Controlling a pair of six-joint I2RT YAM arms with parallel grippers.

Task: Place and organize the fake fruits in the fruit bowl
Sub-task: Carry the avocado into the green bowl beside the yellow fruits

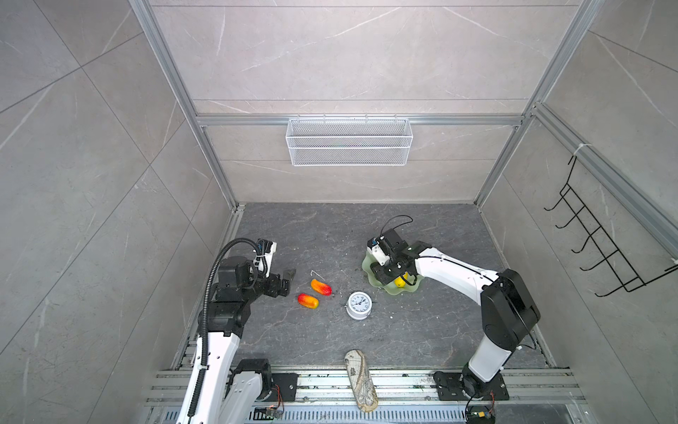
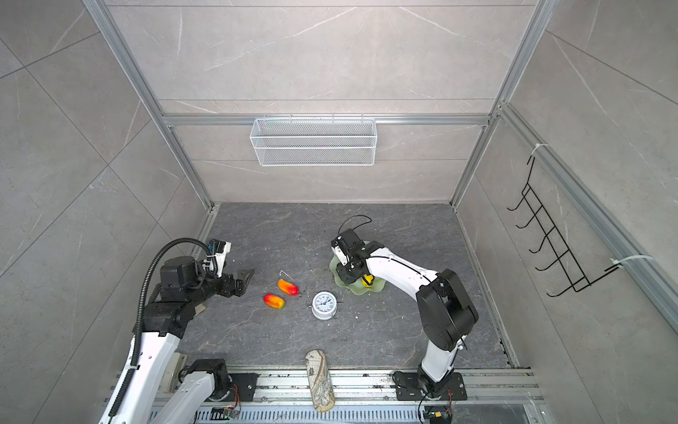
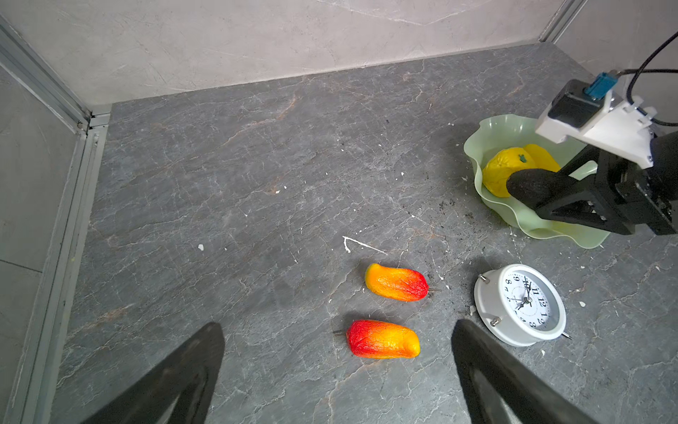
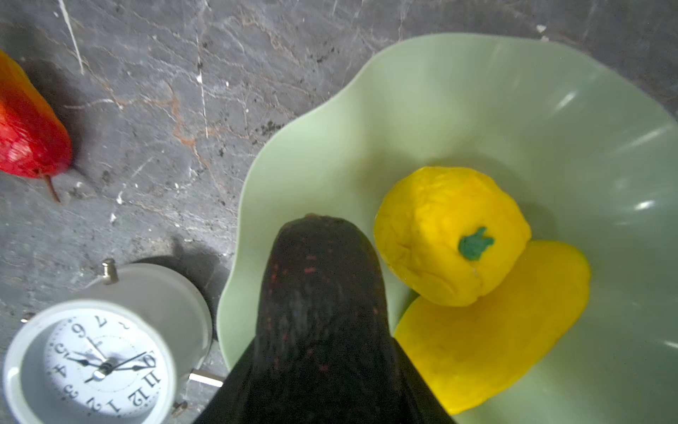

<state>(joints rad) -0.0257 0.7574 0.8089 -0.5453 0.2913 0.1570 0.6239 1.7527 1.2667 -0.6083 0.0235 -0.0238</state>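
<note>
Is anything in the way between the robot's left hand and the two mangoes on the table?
No, nothing visible is. The open left hand faces the nearer mango and the farther mango, with only bare table between. The clock stands past them, not in the way.
</note>
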